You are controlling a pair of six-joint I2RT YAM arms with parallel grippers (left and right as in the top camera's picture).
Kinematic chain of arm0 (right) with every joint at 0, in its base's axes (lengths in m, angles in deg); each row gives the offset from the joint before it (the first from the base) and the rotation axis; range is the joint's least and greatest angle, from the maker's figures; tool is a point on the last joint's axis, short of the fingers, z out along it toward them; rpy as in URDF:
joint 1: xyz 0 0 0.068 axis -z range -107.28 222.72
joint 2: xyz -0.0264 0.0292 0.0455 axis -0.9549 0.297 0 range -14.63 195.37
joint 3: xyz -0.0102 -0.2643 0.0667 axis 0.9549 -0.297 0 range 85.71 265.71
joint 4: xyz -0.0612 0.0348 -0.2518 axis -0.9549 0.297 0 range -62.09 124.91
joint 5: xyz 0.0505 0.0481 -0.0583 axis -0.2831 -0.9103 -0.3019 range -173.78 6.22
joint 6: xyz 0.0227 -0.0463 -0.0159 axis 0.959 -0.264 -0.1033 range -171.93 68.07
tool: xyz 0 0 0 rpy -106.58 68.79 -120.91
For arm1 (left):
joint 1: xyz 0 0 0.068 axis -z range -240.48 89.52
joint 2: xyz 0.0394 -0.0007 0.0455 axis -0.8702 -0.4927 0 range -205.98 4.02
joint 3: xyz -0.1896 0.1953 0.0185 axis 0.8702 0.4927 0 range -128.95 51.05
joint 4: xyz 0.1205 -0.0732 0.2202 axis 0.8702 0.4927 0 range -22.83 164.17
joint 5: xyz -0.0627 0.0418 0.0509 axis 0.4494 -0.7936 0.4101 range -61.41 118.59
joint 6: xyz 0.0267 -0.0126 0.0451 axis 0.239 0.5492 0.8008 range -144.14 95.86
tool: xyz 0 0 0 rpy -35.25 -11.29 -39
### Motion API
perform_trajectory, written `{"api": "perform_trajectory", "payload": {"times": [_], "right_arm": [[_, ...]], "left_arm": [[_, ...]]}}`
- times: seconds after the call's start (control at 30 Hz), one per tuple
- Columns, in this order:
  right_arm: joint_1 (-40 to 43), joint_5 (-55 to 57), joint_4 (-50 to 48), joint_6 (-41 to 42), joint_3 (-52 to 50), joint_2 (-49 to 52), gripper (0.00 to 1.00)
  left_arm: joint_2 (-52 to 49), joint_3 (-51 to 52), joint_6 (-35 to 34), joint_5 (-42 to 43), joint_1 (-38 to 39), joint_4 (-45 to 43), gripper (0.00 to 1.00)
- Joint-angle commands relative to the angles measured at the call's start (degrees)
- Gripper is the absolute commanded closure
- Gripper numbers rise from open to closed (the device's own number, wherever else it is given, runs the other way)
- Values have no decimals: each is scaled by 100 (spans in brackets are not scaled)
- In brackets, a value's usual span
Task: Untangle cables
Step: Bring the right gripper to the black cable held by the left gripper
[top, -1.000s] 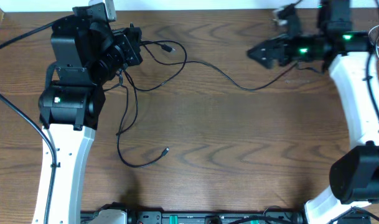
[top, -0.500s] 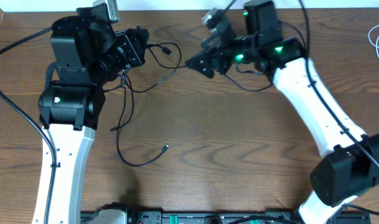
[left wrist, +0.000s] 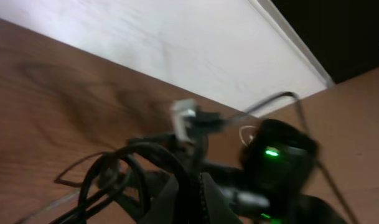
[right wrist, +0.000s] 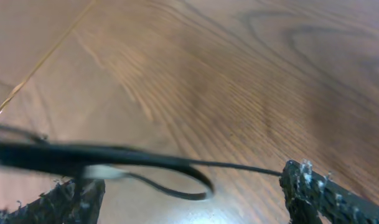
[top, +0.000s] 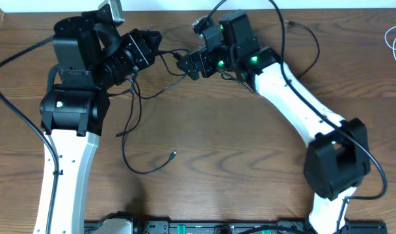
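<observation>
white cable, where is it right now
Overhead view: the white cable lies at the far right edge of the table, apart from the black cables near the left arm.

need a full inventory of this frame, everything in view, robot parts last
thin black cables: several, exact count unclear, black, tangled at the left gripper, trailing to a loose plug end mid-table
thin white cable: one, white, far right edge
wooden table: one, brown, under everything
left gripper: one, black, upper left, in the tangle; jaws too blurred to judge
right gripper: one, black, top centre; jaws open around a black cable
</observation>
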Motion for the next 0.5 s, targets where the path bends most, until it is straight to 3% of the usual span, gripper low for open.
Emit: {"api": "perform_trajectory", "payload": {"times": [0.0, 0.23, 0.47], "right_arm": [[-35, 179, -286, 463, 52, 249, 13], [-35, 811, -1097, 1445, 50, 455, 13], [-94, 1202, -1733, 1932, 50, 706, 22]], "left_arm": [[52, -52, -424, 404, 7, -57, 93], [122, -52, -820, 411, 9, -70, 92], [184, -52, -861, 411, 9, -70, 93]]}}
